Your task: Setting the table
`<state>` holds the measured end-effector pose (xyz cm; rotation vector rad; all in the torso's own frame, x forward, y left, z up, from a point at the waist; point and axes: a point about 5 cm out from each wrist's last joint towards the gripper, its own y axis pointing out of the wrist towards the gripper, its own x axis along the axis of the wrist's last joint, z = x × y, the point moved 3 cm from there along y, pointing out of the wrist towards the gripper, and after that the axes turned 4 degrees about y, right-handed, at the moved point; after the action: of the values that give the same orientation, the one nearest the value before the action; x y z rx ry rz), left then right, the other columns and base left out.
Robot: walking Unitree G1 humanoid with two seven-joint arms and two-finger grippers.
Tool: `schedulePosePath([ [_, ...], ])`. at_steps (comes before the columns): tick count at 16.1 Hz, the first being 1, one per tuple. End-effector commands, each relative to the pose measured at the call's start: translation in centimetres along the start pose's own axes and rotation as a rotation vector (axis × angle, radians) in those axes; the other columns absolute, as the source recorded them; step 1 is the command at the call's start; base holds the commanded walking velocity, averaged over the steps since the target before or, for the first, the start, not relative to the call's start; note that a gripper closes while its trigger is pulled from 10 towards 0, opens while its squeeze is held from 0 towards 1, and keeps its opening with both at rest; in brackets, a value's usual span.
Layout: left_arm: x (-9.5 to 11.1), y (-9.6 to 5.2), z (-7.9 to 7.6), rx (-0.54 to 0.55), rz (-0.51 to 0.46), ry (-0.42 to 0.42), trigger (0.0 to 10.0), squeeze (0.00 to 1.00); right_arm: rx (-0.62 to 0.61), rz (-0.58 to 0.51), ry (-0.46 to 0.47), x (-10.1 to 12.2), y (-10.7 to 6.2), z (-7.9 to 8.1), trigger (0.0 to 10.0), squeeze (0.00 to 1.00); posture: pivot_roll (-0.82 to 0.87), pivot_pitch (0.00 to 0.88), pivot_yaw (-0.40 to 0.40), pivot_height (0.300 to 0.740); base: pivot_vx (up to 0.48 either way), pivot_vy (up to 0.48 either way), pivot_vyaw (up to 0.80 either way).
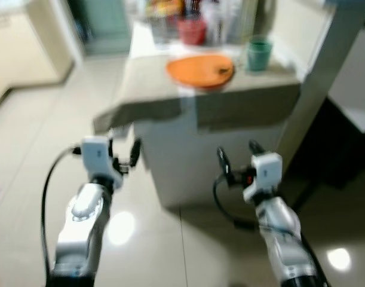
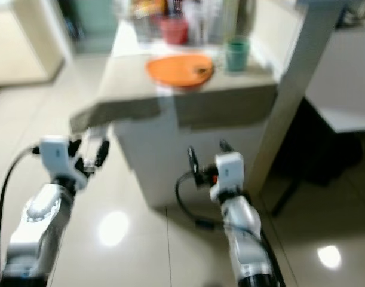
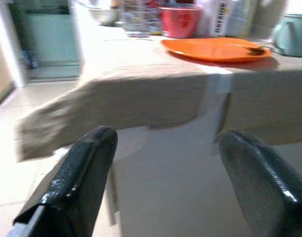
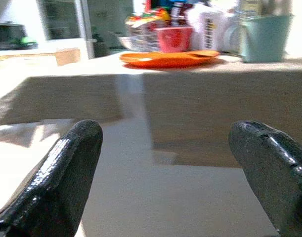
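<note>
Blurred, orange plate (image 1: 200,70) and teal cup (image 1: 258,54) top the table (image 1: 170,89).

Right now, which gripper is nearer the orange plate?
Right, by a small margin. The right gripper is short of the table edge, almost straight in front of the orange plate. The left gripper is off toward the table's left corner. Both are open, well short of it.

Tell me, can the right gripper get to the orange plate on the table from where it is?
Probably not yet. The right gripper is open at about tabletop height, short of the table edge, while the orange plate lies on top. Nothing blocks it, but the arm must reach forward.
</note>
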<state>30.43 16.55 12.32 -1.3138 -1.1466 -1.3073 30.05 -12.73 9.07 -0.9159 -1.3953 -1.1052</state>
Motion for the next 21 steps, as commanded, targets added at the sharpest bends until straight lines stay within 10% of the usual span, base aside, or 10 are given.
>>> schedulePosePath([
  [1,0.3,0.1,-0.6,-0.026,-0.005,0.013,10.0,1.00,-0.015,0.007,-0.002,-0.2,-0.1,-0.4,10.0,0.00,-0.13,0.000,0.090,0.740,0.480,0.000,0.00],
  [2,0.3,0.1,-0.6,-0.031,0.000,0.025,10.0,1.00,-0.013,0.007,0.002,-0.2,0.0,-0.3,10.0,0.00,-0.13,0.000,0.089,0.740,0.480,0.000,0.00],
  [3,0.4,0.2,-0.6,-0.026,-0.001,0.030,10.0,0.23,-0.005,0.006,0.005,-0.3,0.1,-0.1,10.0,0.00,-0.12,0.000,0.087,0.740,0.386,0.000,0.00],
  [4,0.3,0.2,-0.5,-0.015,0.002,0.014,10.0,0.00,0.000,0.007,0.006,-0.3,0.2,0.0,10.0,0.00,-0.12,0.000,0.084,0.740,0.000,0.000,0.00],
  [21,0.2,-0.1,0.7,0.063,0.004,-0.044,10.0,0.00,0.052,0.040,0.004,-1.0,0.5,0.3,10.0,0.00,-0.10,0.000,0.069,0.740,0.000,0.000,0.00],
])
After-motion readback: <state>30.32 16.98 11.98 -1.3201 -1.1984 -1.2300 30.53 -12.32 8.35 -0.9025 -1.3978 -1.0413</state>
